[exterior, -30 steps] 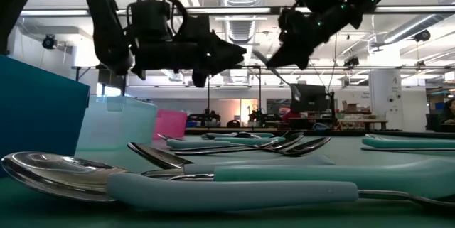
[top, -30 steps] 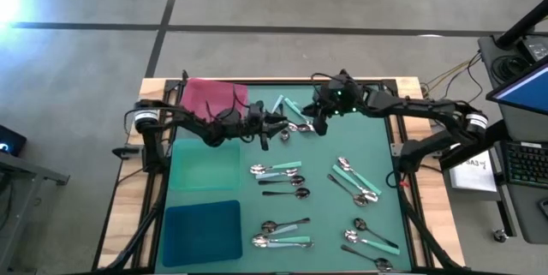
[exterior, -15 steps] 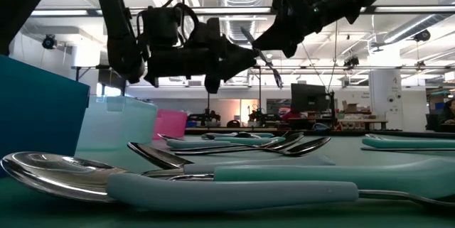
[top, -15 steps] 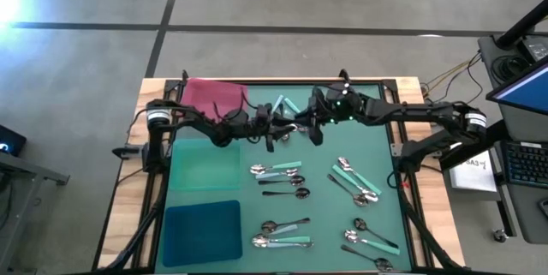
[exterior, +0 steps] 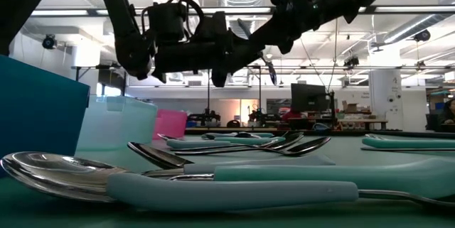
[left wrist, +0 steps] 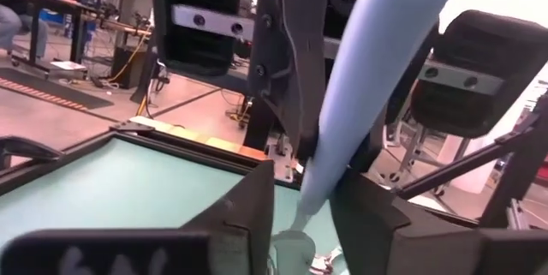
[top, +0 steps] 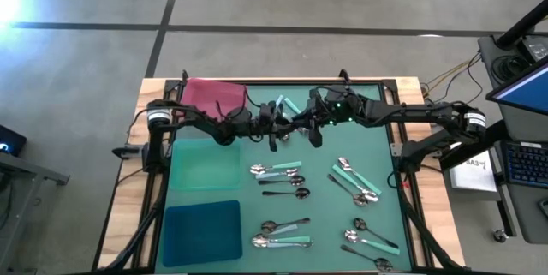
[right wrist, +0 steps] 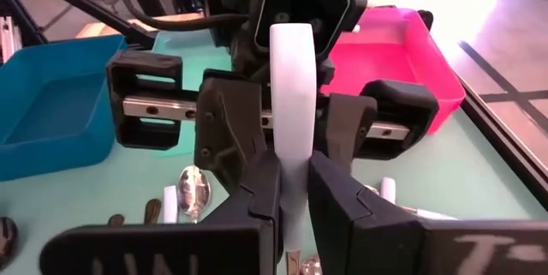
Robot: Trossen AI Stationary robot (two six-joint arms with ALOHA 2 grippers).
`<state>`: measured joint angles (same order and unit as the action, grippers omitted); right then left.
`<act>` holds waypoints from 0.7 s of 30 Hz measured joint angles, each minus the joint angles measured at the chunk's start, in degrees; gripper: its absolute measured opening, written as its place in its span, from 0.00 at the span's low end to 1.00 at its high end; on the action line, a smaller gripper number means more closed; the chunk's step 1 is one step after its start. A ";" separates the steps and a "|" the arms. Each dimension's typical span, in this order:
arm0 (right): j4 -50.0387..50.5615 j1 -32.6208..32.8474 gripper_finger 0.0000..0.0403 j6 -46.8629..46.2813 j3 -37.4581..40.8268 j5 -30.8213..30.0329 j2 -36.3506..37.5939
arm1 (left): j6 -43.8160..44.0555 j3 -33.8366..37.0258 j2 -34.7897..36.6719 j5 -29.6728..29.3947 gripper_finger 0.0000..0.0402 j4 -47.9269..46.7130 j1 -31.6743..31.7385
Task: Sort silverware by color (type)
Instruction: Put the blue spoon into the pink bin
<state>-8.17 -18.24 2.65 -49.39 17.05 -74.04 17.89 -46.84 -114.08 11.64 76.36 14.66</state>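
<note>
A pale blue-handled utensil [right wrist: 293,95] is up in the air over the far middle of the table, clear of it. My right gripper [top: 313,126] is shut on it. My left gripper [top: 286,128] faces it from the table's left. Its fingers [right wrist: 229,142] stand on either side of the free end of the handle [left wrist: 368,78] with a narrow gap left. The utensil's head shows just below the grippers. More silverware [top: 278,172] lies flat on the green mat. My right gripper pinches the pale handle [right wrist: 293,176] between its two fingers. It comes level from the table's right, and the handle runs on forward, past the fingertips. The utensil is lifted clear. My left gripper has one finger [left wrist: 364,211] against the handle. A slit shows at the other finger.
A pink tray [top: 214,95], a mint-green tray [top: 204,165] and a blue tray [top: 201,232] line the table's left side. Spoons lie scattered over the middle [top: 282,232] and the right [top: 355,181] of the mat, and several [top: 287,104] lie under the grippers.
My left gripper has reached toward the table's right. My right gripper has swung toward the table's left and turned, carrying the utensil. The two now meet, with the handle between the left fingers.
</note>
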 joint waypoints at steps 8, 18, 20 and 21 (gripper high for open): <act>-0.06 0.15 0.07 -0.90 0.00 -0.45 0.02 | 1.27 0.01 0.02 0.32 0.04 -0.41 -0.02; 0.60 0.10 0.30 -3.55 -0.04 -0.61 0.33 | 4.33 0.01 0.24 1.38 0.04 -0.78 0.13; 0.68 0.09 0.37 -3.55 -0.05 -2.35 0.71 | 4.33 0.14 0.24 1.35 0.04 -0.82 0.38; 1.05 0.08 0.40 -3.49 -0.07 -3.61 0.97 | 4.33 0.36 0.30 1.35 0.04 -0.90 0.60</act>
<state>-7.12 -18.16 -0.84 -49.45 13.45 -73.07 22.22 -46.49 -113.78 12.99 75.45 15.25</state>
